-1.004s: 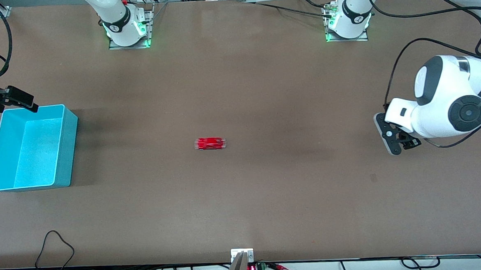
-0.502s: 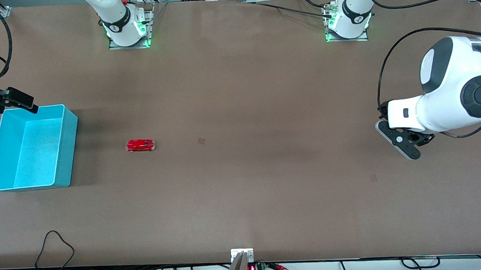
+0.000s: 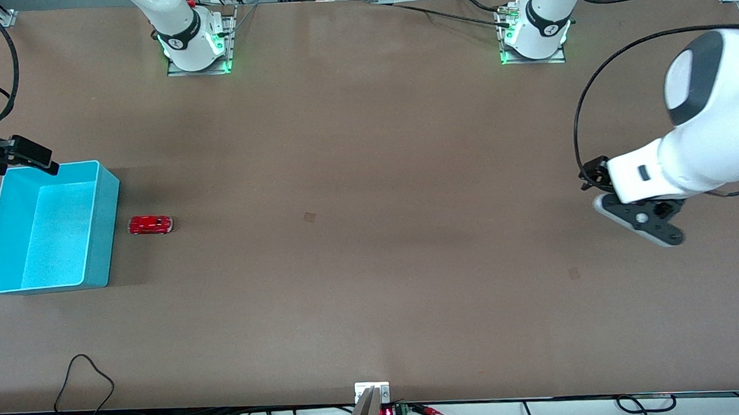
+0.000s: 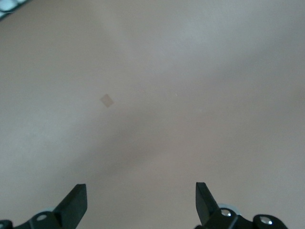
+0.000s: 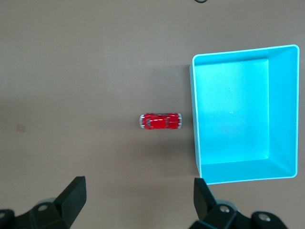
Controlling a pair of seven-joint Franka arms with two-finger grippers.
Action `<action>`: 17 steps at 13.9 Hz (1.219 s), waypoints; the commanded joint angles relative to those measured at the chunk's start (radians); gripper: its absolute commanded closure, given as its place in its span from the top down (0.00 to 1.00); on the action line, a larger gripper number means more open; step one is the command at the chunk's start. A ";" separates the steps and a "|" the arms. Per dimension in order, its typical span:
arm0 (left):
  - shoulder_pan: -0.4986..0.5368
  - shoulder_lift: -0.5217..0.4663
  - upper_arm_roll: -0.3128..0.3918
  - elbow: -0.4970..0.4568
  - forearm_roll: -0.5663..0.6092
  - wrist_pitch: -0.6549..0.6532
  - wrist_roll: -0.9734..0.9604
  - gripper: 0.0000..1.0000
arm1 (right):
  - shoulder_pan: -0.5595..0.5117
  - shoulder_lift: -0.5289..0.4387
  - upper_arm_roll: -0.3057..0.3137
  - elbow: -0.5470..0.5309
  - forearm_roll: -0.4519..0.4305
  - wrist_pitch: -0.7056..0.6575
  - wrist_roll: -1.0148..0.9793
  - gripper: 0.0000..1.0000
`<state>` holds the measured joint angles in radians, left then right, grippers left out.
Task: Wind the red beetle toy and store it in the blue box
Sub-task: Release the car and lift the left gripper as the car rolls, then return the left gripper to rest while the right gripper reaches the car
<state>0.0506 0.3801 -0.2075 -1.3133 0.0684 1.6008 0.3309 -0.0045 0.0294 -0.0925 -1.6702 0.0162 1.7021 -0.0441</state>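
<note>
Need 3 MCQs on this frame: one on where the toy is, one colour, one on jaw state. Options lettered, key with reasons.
1. Where is the red beetle toy?
A. In the blue box
B. On the table beside the blue box
C. Held by the left gripper

2. What colour is the box?
A. Green
B. Yellow
C. Cyan-blue

3. How do the right gripper's jaws stand?
A. Open, holding nothing
B. Shut on the toy
C. Shut on the box rim

Key: 1 B, the toy sits on the table just outside the box wall. 2 C, walls and floor are cyan-blue. 3 A, the right wrist view shows a wide gap with nothing between.
</note>
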 commanded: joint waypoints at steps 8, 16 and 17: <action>-0.052 -0.421 0.146 -0.416 -0.090 0.122 -0.354 1.00 | -0.006 0.000 0.007 0.004 0.007 0.004 0.012 1.00; -0.060 -0.486 0.183 -0.450 -0.096 0.126 -0.380 1.00 | 0.003 0.080 0.008 0.021 0.004 0.088 -0.005 1.00; -0.058 -0.457 0.183 -0.419 -0.094 0.116 -0.383 1.00 | 0.003 0.090 0.010 0.021 0.004 0.085 -0.008 1.00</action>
<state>0.0059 -0.1174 -0.0411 -1.7848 -0.0090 1.7232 -0.0414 -0.0020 0.1093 -0.0903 -1.6666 0.0168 1.7955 -0.0449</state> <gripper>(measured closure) 0.000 0.000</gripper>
